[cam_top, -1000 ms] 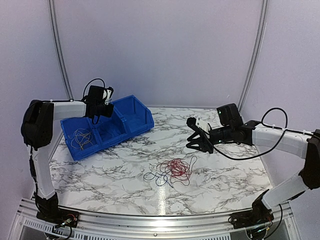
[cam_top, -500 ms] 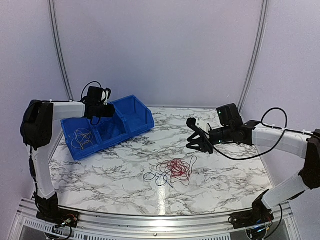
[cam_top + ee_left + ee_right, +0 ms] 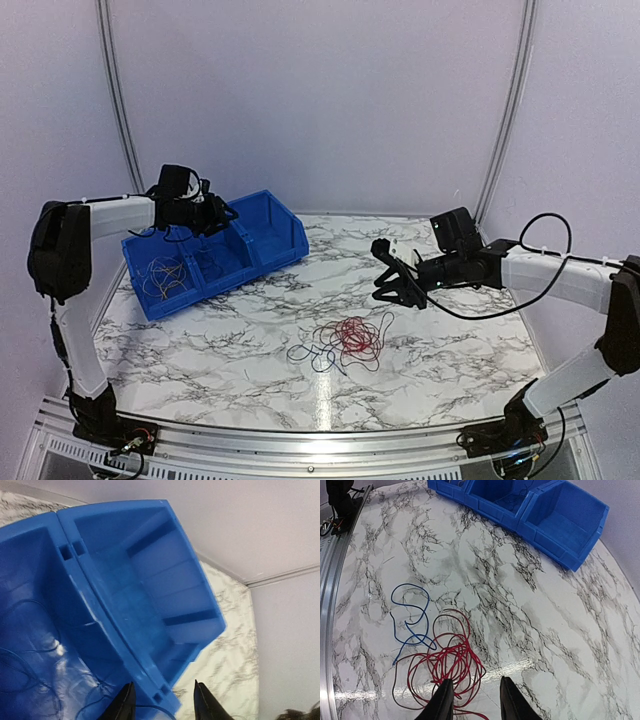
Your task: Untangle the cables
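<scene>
Apparently between picks: holds both grippers parted and empty, the left gripper (image 3: 162, 700) above the blue plastic bin (image 3: 280, 250) at the far-left corner of the marble table (image 3: 200, 345), the right gripper (image 3: 472, 698) raised behind and to the right of the cables (image 3: 440, 662), a loose red-and-blue tangle mid-table. Next calls for pinching one hair-thin, springy strand off glossy stone

Left arm (image 3: 110, 212) and right arm (image 3: 560, 278): white tubular links, bulky black joints, thin black looping cords (image 3: 548, 214). Left gripper (image 3: 218, 212) and right gripper (image 3: 385, 270): black, 2 tapered fingers (image 3: 442, 700).
</scene>
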